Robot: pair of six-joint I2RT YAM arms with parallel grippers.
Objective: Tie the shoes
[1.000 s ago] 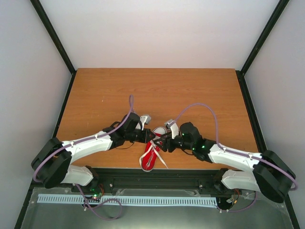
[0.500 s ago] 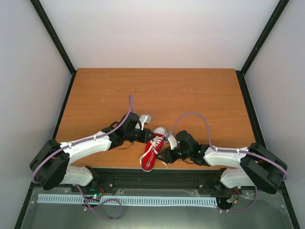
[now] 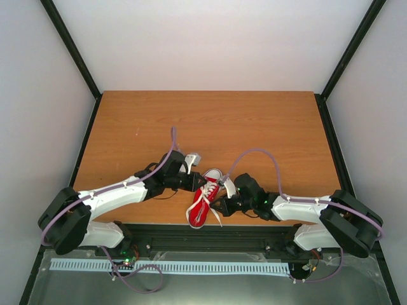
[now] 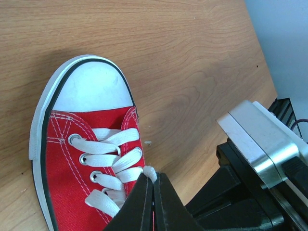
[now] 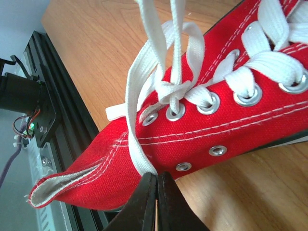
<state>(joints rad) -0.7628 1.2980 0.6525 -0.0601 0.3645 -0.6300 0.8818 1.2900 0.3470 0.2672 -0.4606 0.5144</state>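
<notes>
- Left tool (image 4: 153,186): its fingers are pressed together with only the top of a white lace loop (image 4: 150,172) nipped at their very ends, above the laced front of the red sneaker (image 4: 82,163)
- Right tool (image 5: 156,182): also closed tight, and it appears to pinch the white lace strand (image 5: 136,144) that runs down the sneaker's side beside the top eyelets; the exact bite is hidden under the fingertips
- The sneaker lies at the near edge of the tabletop (image 3: 254,127), between the two arms, with its toe cap (image 4: 91,86) pointing away from the bases and its heel close to the black rail (image 5: 57,120)
- Risk one, as I judge it: both holds are thin tip pinches, so a brisk pull could let either lace slide free and undo the work
- Risk two: nothing pins the sneaker down, and it looks light, so uneven tension from the two sides could drag or roll it, and the near edge gives little room before it goes off
- Risk three: the crossing of the laces (image 5: 168,89) at the top eyelets looks loose, and any slack may let it open before a bow forms
- Risk four: the two wrists sit very close over the sneaker, so a crossing move could knock fingers or camera housings together
</notes>
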